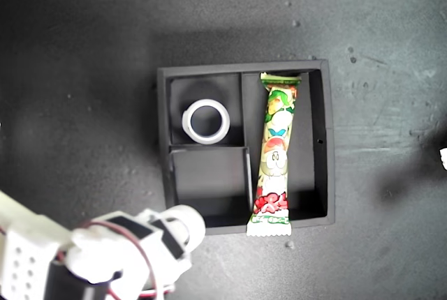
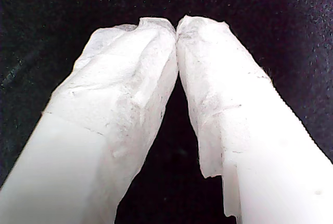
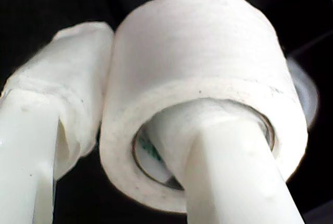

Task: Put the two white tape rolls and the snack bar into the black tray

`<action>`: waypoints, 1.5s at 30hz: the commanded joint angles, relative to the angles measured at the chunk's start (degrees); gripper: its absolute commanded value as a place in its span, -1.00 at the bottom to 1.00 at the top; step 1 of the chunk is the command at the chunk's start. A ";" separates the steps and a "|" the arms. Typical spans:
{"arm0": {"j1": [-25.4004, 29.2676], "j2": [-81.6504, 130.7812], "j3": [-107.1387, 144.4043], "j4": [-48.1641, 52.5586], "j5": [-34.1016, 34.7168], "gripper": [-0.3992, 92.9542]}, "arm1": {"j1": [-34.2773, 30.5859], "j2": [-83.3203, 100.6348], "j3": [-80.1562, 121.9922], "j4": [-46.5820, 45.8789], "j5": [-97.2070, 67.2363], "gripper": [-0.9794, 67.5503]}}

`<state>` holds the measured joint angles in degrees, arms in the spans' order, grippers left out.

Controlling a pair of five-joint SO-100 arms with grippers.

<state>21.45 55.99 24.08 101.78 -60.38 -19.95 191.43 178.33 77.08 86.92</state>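
Second wrist view shows my second gripper clamping a tape roll, one finger through its hole; tilting could snag it on the black tray's rim. My first gripper sits closed, empty.

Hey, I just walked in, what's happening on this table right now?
My second gripper holds a white tape roll, one finger through its core, near the black tray. The other tape roll already sits in a small compartment, and the snack bar lies in the long one, its end overhanging the rim. My first gripper is shut and empty.
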 commanded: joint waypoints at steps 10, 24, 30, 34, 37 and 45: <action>-2.64 -14.24 -18.11 3.25 -2.72 -0.99 | 19.51 0.62 0.70 -0.26 -0.35 -0.97; -3.25 -13.36 -10.63 3.34 -5.19 -0.89 | 24.17 0.62 0.70 -0.26 -0.35 -0.97; -3.08 -12.48 -10.72 3.34 -5.10 -0.82 | 24.26 0.62 0.70 -0.26 -0.35 -0.97; -2.90 -11.60 -10.63 3.34 -4.75 -0.80 | 24.26 0.62 0.70 -0.26 -0.35 -0.97; -2.81 -11.43 -10.63 3.34 -4.75 -0.80 | 24.26 0.62 0.70 -0.26 -0.35 -0.97; -2.55 -11.95 -10.63 3.34 -4.39 -0.72 | 24.26 0.62 0.70 -0.26 -0.35 -0.97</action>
<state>18.02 40.34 13.71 103.97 -65.13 4.13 191.51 178.33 77.08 86.92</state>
